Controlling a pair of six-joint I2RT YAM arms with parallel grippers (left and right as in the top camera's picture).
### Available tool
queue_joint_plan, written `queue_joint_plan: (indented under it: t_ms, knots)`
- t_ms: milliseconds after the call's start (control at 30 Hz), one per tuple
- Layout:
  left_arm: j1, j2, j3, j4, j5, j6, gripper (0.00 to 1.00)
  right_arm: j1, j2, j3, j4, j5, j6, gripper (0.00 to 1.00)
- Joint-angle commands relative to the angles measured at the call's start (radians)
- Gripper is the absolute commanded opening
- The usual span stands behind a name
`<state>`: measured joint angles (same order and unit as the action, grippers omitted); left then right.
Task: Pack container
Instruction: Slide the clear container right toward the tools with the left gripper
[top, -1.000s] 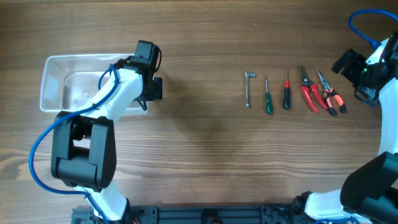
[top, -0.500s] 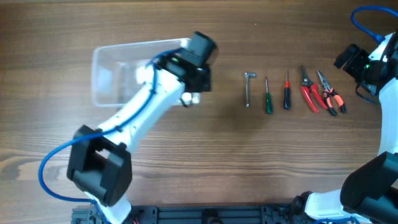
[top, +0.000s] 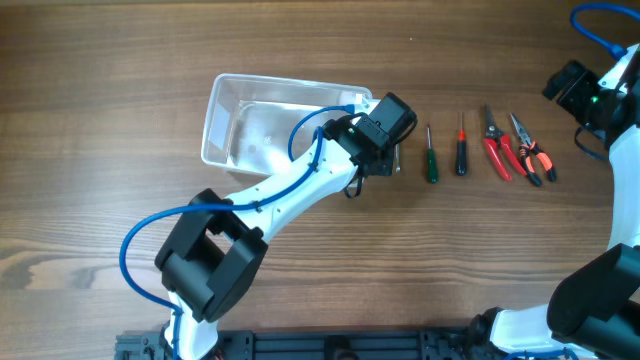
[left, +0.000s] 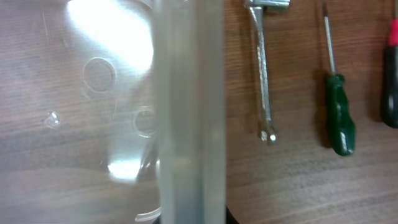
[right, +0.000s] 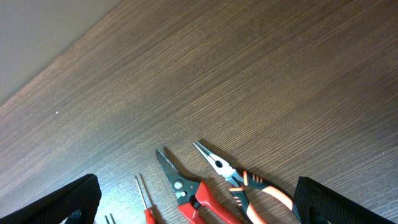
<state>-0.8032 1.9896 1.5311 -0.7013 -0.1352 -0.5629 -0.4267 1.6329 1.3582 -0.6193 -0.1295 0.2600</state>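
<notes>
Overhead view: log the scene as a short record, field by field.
container: clear tub, no tool seen inside, left of the tool row
left claw: at the container's right rim, gripping it
right claw: open, holding nothing, right of the tools
tool row, left to right: metal L-key, green screwdriver, red-black screwdriver, red cutters, orange-black pliers
packed so far: nothing
</notes>
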Motion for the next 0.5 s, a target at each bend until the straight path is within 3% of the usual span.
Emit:
queue_joint_plan:
  t_ms: [0,233,400,467]
  knots:
    - [0.014,0.054,0.013,0.028,0.040,-0.097,0.04,0.000,0.013,0.003,0.005,0.010,0.006,1.00]
    - [0.021,0.114,0.013,0.030,0.098,-0.105,0.04,0.001,0.013,0.003,-0.006,0.010,0.013,1.00]
    - [0.009,0.114,0.013,0.121,0.075,-0.108,0.04,0.001,0.013,0.003,-0.016,0.010,0.013,1.00]
    - [0.006,0.114,0.013,0.118,0.039,-0.212,0.04,0.001,0.013,0.003,-0.017,0.010,0.013,1.00]
